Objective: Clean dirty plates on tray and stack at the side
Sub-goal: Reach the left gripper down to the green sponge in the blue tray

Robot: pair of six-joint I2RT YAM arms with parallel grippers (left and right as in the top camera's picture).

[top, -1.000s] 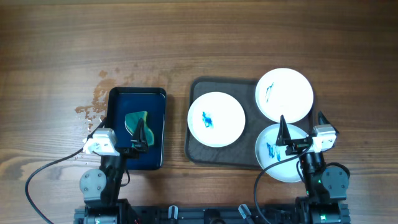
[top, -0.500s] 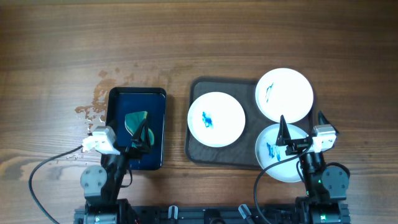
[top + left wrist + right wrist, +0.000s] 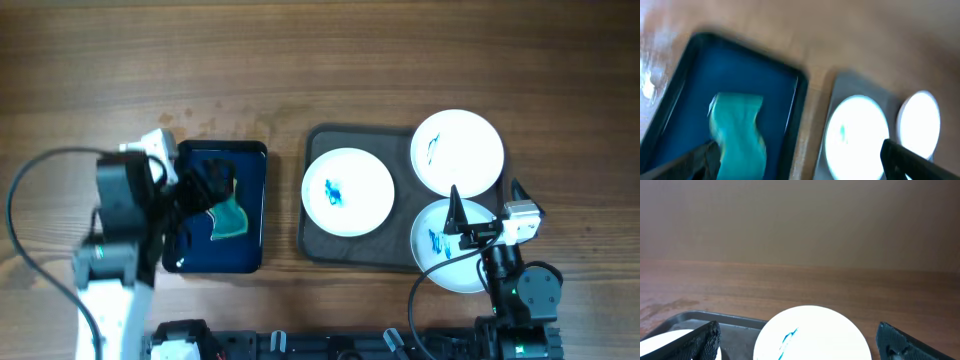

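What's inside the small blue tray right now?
A teal cloth lies in the blue tray. The left arm covers part of the tray's left side from overhead, so that part is unseen.

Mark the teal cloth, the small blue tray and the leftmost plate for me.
teal cloth [image 3: 231,219]: overhead view, on its middle.
small blue tray [image 3: 228,256]: overhead view, on the bare floor near its front edge.
leftmost plate [image 3: 352,195]: overhead view, on its white centre.
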